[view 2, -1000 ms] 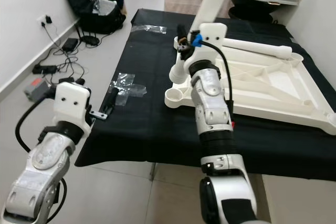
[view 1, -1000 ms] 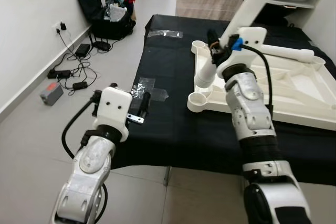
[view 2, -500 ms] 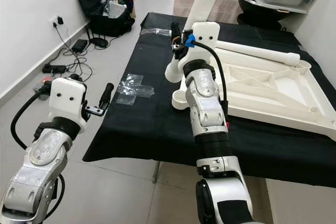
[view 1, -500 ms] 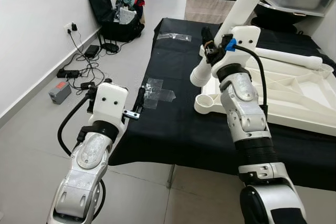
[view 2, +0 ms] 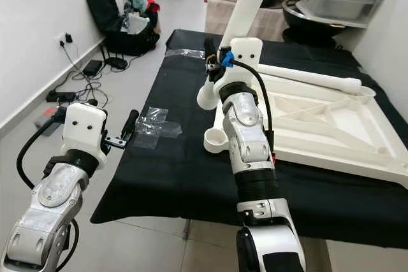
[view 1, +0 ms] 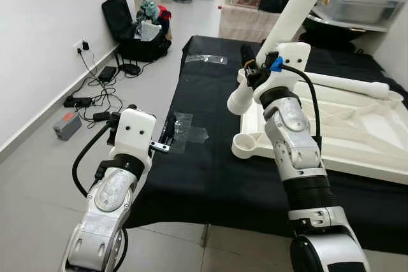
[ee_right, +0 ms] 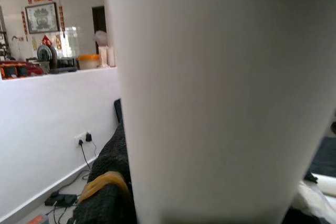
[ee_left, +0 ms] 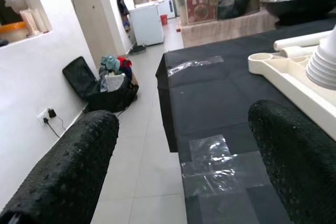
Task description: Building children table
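The white children's table top (view 1: 357, 128) lies upside down on a table covered in black cloth (view 1: 210, 170). My right gripper (view 1: 255, 62) is shut on a long white table leg (view 1: 290, 14). The leg is tilted, and its lower end hangs above the top's left edge, short of the round front corner socket (view 1: 245, 146). In the right wrist view the leg (ee_right: 220, 93) stands close against a black finger (ee_right: 102, 195). A second white leg (view 1: 347, 82) lies across the far side of the top. My left gripper (view 1: 169, 127) hovers open and empty at the cloth's left edge, its fingers (ee_left: 68, 171) wide apart.
Strips of clear tape are stuck on the cloth, some near my left gripper (view 1: 189, 134) and some at the far end (view 1: 204, 59). On the floor to the left are an open black suitcase (view 1: 124, 20), cables and a grey box (view 1: 66, 124). A plastic bin (view 1: 363, 4) stands behind.
The head camera has shifted and tilted up. My right gripper still holds the leg, whose lower end now sits a little farther from the front corner socket. The left gripper stays open.
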You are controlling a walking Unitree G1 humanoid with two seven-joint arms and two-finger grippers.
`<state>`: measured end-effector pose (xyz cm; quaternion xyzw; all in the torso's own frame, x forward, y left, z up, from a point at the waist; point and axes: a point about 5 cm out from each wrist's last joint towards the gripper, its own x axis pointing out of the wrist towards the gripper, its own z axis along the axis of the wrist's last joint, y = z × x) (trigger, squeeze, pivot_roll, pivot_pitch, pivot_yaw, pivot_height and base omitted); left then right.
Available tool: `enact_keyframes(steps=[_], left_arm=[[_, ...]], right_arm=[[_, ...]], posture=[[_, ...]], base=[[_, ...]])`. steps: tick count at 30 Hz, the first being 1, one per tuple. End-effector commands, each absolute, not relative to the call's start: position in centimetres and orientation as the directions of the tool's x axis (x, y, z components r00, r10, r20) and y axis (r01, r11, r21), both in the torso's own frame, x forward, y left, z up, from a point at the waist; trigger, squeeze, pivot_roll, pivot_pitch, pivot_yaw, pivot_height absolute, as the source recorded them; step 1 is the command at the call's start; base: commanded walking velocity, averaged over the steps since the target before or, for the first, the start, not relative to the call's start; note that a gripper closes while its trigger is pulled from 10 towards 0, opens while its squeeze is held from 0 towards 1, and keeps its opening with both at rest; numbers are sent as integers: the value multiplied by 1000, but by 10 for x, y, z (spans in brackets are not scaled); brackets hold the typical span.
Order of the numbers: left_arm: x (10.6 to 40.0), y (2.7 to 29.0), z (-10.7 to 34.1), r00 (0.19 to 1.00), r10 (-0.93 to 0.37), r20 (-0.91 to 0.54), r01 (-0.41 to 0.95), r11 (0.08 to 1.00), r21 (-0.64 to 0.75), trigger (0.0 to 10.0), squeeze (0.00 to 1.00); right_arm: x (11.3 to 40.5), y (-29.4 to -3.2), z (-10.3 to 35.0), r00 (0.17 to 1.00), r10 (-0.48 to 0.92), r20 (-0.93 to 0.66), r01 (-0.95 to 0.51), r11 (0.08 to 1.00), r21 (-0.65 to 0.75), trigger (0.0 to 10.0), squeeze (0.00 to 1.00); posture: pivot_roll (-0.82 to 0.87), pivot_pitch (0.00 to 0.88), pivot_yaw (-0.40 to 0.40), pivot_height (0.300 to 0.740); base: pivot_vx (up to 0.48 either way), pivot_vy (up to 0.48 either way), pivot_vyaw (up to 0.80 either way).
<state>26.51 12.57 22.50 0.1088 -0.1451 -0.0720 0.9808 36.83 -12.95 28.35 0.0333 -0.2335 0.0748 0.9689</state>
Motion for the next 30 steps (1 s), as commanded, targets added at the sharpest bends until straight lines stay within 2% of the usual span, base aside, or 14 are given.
enact_keyframes(steps=[1, 13, 20, 30], left_arm=[[266, 125, 223, 949, -175, 263, 112, 964, 240, 10000, 0], [267, 127, 222, 954, -157, 255, 100, 970, 221, 10000, 0], [269, 130, 223, 956, -143, 258, 86, 972, 219, 10000, 0], [269, 128, 223, 954, -146, 260, 89, 972, 220, 10000, 0]], right_arm=[[366, -130, 286, 875, 125, 469, -166, 985, 47, 10000, 0], [366, -132, 286, 875, 119, 469, -164, 985, 55, 10000, 0], [367, -132, 287, 876, 122, 466, -164, 985, 50, 10000, 0], [363, -133, 278, 887, 127, 443, -163, 986, 44, 10000, 0]], posture=[[89, 88, -79, 740], [89, 90, -80, 740], [90, 94, -79, 740], [85, 93, -78, 740]], base=[[262, 0, 0], [252, 0, 0], [0, 0, 0], [265, 0, 0]])
